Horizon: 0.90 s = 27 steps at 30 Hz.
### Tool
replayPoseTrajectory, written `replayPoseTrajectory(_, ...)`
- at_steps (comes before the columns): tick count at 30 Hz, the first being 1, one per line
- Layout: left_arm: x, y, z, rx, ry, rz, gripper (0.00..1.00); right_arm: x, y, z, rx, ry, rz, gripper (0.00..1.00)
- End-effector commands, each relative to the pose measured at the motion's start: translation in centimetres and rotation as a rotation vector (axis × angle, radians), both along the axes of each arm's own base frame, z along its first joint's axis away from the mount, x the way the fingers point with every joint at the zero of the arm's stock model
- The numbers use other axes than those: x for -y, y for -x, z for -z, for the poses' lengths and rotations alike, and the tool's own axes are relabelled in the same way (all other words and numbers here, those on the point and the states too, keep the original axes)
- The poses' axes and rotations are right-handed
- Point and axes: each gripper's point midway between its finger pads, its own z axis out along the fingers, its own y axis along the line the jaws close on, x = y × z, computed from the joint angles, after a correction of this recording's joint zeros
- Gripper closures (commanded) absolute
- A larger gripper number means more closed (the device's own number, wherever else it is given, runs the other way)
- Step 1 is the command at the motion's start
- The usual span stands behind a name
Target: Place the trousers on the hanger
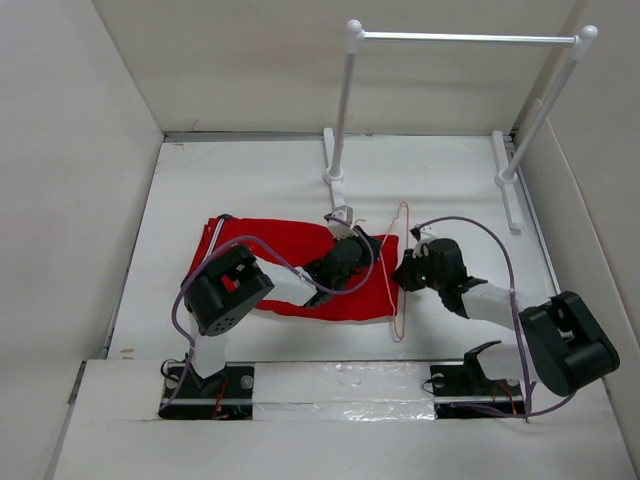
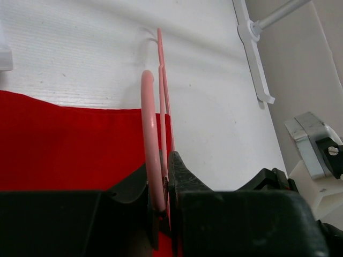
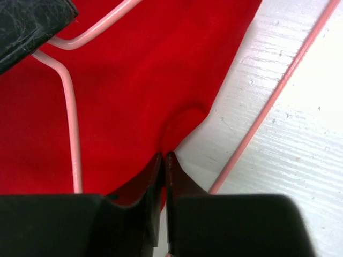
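Observation:
The red trousers [image 1: 270, 260] lie flat across the middle of the table. The thin pink wire hanger [image 1: 400, 270] lies at their right end, partly over the fabric. My left gripper [image 1: 366, 246] is shut on the hanger's hook and neck wires [image 2: 151, 134], above the trousers [image 2: 69, 144]. My right gripper [image 1: 401, 272] is shut on the right edge of the trousers [image 3: 139, 80], pinching a small fold. One hanger wire [image 3: 268, 101] runs over the bare table to its right, and another [image 3: 70, 112] lies on the fabric.
A white-posted rack with a metal bar [image 1: 465, 38] stands at the back, its feet [image 1: 506, 180] on the table. White walls close in the left, back and right sides. My left gripper's body [image 3: 27, 21] shows in the right wrist view.

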Motion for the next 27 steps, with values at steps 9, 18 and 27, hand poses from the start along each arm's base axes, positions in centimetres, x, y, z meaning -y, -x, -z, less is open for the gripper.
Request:
replayPoseTrajectory(9, -3.4, -1.4, 0.1, 0.068, -0.117, -0.03, 1.0, 4.1, -2.5, -7.7, 0.225, 0.02, 0.151, 1.0)
replayPoseTrajectory(18, -7.2, -1.8, 0.0, 0.079, -0.178, -0.091, 1.0, 9.2, -3.1, -12.4, 0.346, 0.043, 0.264, 1.0)
replayPoseTrajectory(27, -12.3, -1.0, -0.8, 0.111, -0.285, -0.167, 1.0, 12.5, -3.1, -11.8, 0.312, 0.061, 0.351, 1.0)
